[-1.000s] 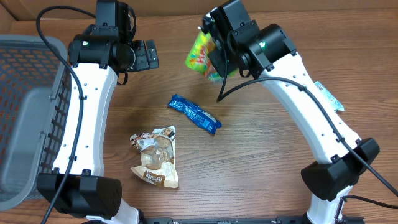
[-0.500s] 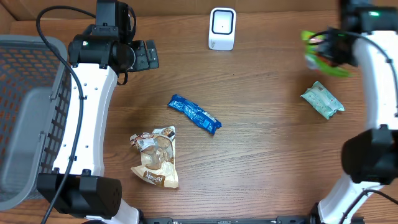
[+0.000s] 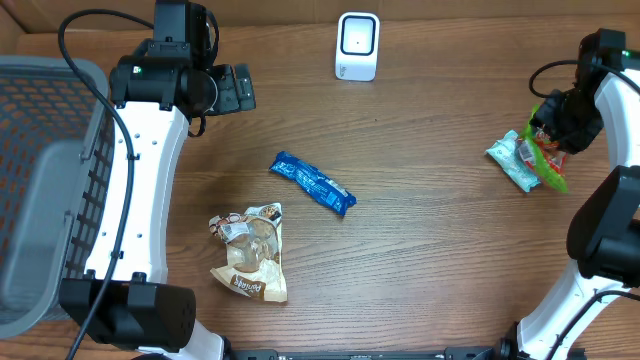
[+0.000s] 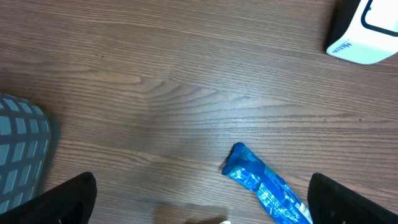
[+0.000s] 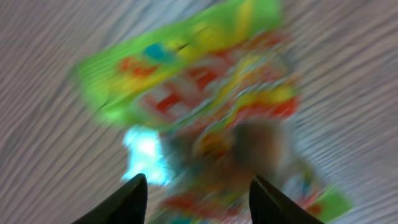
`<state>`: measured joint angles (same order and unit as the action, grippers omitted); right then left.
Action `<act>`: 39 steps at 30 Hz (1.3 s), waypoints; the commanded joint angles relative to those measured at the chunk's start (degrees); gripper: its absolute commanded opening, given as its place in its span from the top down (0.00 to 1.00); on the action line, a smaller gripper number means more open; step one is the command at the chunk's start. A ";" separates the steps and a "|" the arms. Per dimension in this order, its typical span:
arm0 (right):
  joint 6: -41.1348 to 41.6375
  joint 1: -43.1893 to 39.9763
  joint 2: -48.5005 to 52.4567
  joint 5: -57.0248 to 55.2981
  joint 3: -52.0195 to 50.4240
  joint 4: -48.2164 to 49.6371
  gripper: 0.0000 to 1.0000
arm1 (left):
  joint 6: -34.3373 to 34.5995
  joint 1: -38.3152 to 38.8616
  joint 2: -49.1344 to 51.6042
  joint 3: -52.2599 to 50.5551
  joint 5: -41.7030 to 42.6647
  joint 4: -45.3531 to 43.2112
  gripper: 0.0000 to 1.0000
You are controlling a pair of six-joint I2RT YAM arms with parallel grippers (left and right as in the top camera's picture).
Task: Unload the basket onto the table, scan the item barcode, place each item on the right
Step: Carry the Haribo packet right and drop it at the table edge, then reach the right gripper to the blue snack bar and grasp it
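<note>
The right gripper point(image 5: 202, 200) stands open above the green snack bag point(image 3: 550, 172), at 3 o'clock on the table point(image 3: 420, 240).
Its fingers point(image 5: 134, 198) are apart with nothing pressed between them. The bag lies under them, against a teal packet point(image 3: 508, 158) and well apart from the scanner point(image 3: 357, 45) at 12 o'clock. The left gripper point(image 4: 208, 202), at 11 o'clock, is spread wide and empty. I think the risk is this: if a fingertip catches the foil when the arm rises, the bag can be dragged or flipped, or it can push the packet aside. The right wrist view shows the gap between the fingers but is much blurred. The overhead shows the packet beside the bag, and the left wrist view shows the near end of the blue bar point(image 4: 264, 183).
</note>
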<state>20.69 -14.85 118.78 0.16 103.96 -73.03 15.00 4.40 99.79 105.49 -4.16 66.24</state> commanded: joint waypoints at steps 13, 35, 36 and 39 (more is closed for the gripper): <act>-21.03 22.77 0.02 20.92 13.55 -1.70 0.28 | -0.24 0.11 0.28 1.49 -0.50 -0.07 0.00; -25.18 44.39 12.50 22.32 2.97 3.61 0.30 | -0.24 0.15 0.28 1.49 -0.50 -0.07 0.00; -24.96 44.57 12.50 22.67 2.38 3.67 0.32 | -0.24 0.11 0.28 1.49 -0.50 -0.07 0.00; -22.93 45.16 12.50 22.93 2.05 3.13 0.48 | -0.24 0.11 0.28 1.49 -0.50 -0.07 0.00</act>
<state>-3.79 29.34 131.20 21.15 106.72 -69.73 15.00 4.40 99.79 105.49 -4.16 66.24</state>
